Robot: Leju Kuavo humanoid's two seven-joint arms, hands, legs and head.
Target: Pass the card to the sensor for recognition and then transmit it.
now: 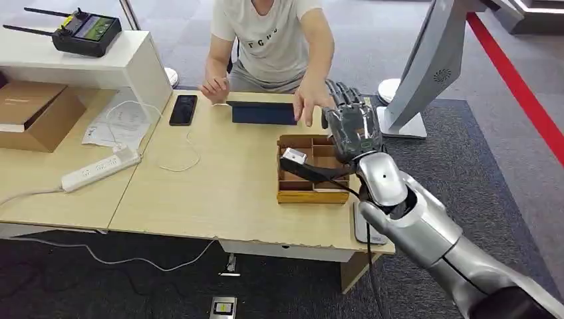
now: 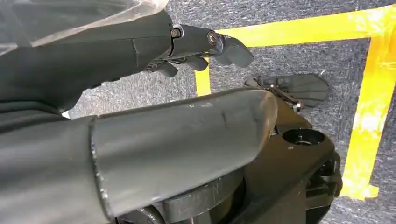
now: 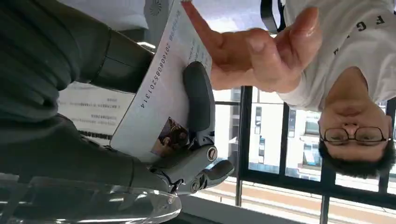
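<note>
Card (image 3: 161,100) sits in my right hand (image 1: 352,123), pinched flat between the thick grey thumb (image 3: 198,98) and the darker fingers behind it; in the right wrist view I can read printed digits along its edge and see a small picture near one corner. From the head view, I see that hand raised in the centre right of the frame, over the far edge of the worktop (image 1: 219,193), fingers pointing up. A person's hand (image 3: 254,56) reaches in at the card's far end, fingers spread, touching or almost touching it; I cannot tell which. The person sits at the top centre of the head view, the other hand resting by a dark flat device (image 1: 264,113) lying on the worktop. Just below my hand is a wooden box (image 1: 312,171) with compartments. A black phone (image 1: 183,109) lies to the left of the device, and a white power strip (image 1: 101,170) sits at centre left. My left hand (image 2: 196,51) hangs over grey carpet with yellow tape, fingers open on nothing.
</note>
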